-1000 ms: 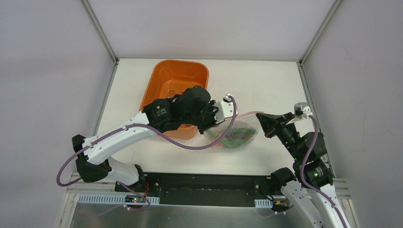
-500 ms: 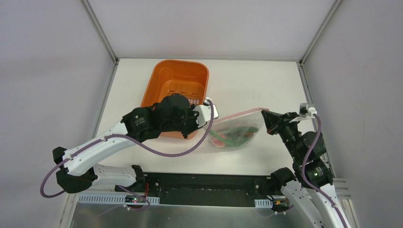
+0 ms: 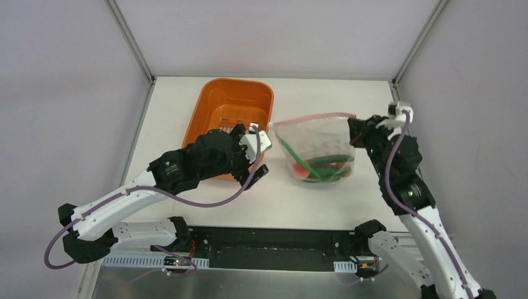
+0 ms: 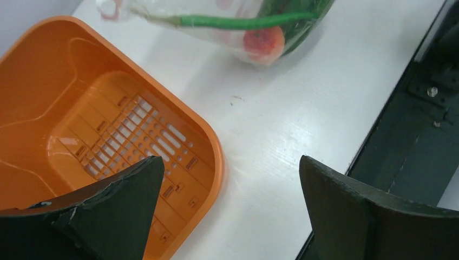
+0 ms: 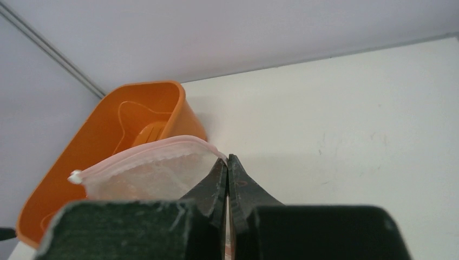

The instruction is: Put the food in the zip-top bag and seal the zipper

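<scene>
Above near right corner of tub [image 3: 231, 109]: left gripper [image 3: 256, 156], jaws wide apart, empty. Just right of tub, apart from it: bag [image 3: 317, 140], upright, hanging from one top corner. In bag's bottom: food [image 3: 320, 169], with long green chilies [image 4: 243, 21] and a red piece [image 4: 263, 40]. Along bag's top, level with tub's middle: zipper [image 3: 311, 116], pink; sealed or not, cannot tell. At zipper's end farthest from tub: right gripper [image 3: 355, 124], jaws clamped tight on that corner.
</scene>
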